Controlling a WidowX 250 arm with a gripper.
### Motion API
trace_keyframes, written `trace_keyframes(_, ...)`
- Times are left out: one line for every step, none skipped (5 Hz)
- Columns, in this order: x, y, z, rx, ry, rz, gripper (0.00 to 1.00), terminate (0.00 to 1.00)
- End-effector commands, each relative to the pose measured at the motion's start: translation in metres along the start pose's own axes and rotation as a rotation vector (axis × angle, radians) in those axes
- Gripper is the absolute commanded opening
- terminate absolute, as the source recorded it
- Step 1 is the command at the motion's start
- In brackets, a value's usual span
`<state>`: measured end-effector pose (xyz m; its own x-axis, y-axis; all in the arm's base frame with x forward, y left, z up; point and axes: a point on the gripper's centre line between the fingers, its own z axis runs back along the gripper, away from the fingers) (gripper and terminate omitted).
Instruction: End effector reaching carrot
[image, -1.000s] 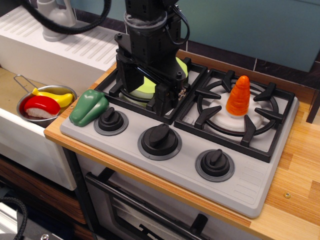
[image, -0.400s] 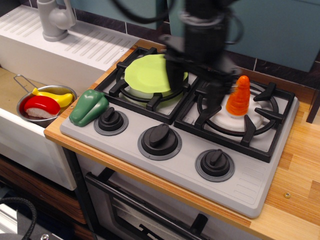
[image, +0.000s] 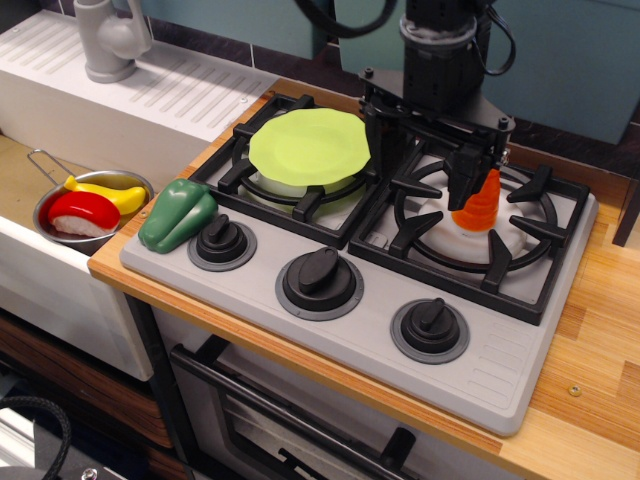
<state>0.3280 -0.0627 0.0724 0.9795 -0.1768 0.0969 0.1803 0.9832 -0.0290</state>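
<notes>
1. Carrot (image: 481, 205) stands upright on the white burner cap (image: 470, 240) of the right-hand burner, right of frame centre, inside the black grate (image: 530, 235).
2. End effector (image: 462, 185) is over that burner, its frame covering the carrot's top; only the lower orange body shows.
3. One dark finger (image: 466, 180) sits at the carrot's upper left, touching or just beside it. The grip is spread, not closed.
4. Handling, my read: hollow-looking plastic, so light, stiff, not fragile. Glossy and tapered, so pads will tend to slide up toward the tip.
5. Best hold: low on the wider body, fingers on opposite sides.
6. Risk: narrow footing on the cap, so a side nudge could tip it into the grate.
</notes>
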Motion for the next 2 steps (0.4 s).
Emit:
trace_keyframes(0.0267,-0.0107,0.0106,0.009,-0.096,-0.026,1.0,0.0)
trace_keyframes(0.0323,-0.0151,0.013,0.021,-0.085,-0.018,1.0,0.0)
